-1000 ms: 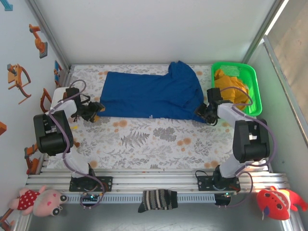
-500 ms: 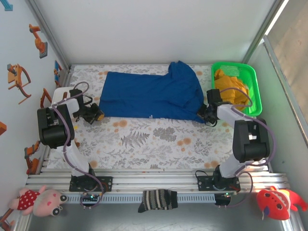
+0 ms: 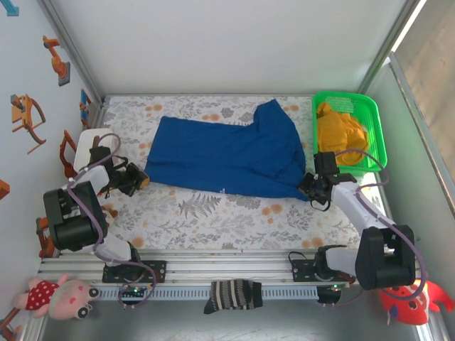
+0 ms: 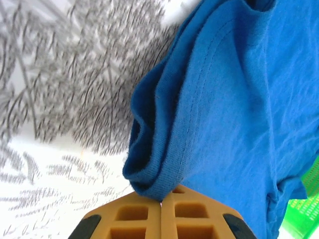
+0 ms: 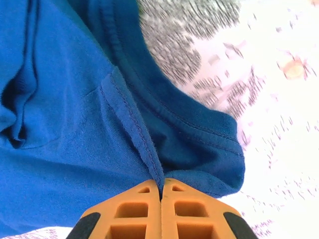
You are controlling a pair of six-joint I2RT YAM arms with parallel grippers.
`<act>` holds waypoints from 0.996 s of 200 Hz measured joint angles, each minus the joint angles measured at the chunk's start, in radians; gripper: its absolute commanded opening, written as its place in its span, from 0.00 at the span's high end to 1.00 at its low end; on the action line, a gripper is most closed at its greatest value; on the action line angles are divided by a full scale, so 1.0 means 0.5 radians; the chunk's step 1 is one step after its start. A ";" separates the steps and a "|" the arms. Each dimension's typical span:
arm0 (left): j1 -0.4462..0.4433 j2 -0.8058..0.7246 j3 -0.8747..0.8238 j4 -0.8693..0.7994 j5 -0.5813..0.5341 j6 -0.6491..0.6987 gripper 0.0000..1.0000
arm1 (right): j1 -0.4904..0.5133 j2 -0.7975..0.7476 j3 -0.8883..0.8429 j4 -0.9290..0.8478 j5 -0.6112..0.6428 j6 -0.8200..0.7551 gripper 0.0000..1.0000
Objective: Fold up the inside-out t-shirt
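**T-shirt.** The t-shirt [image 3: 220, 150] is royal blue and short-sleeved. It lies spread across the far half of the table [image 3: 227, 213], with its long axis running left to right. The left end forms a nearly straight edge. The right end is bunched, with a fold of cloth peaking toward the far side.

**Tools.** The left tool [image 3: 141, 177] is closed on the near left corner of the t-shirt. The right tool [image 3: 306, 187] is closed on the near right corner.

**Top view.** This view gives the full outline of the t-shirt. A green basket [image 3: 375, 153] sits just beside its right end and holds a yellow garment [image 3: 343, 131]. A striped sock [image 3: 233, 295] lies at the near edge, well apart from the t-shirt.

**Left wrist view.** The orange fingers [image 4: 144, 230] are pressed together. A thick, rolled hem with a double row of stitching is pinched where they meet. A strip of the basket shows at the lower right.

**Right wrist view.** A raised seam ridge with exposed stitching runs down to the closed fingers [image 5: 194, 221]. A stitched hem curves around the corner beside it.

**Writing.** In the top view, a small white mark [image 3: 222, 190] sits near the near hem. It is too small to read. No brand or label can be read in either wrist view.
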 measured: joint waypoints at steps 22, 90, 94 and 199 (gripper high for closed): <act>0.024 -0.149 -0.121 -0.023 0.007 -0.002 1.00 | 0.000 -0.092 -0.082 -0.091 -0.005 0.027 0.79; 0.065 -0.471 -0.129 -0.287 -0.103 0.080 0.36 | 0.144 -0.292 0.175 -0.315 -0.053 0.007 0.70; 0.065 -0.485 -0.117 -0.304 -0.117 0.083 0.35 | 0.169 -0.275 0.212 -0.314 -0.056 0.004 0.70; 0.063 -0.429 0.279 -0.413 -0.158 0.215 0.27 | 0.537 0.589 0.481 0.097 -0.111 0.133 0.61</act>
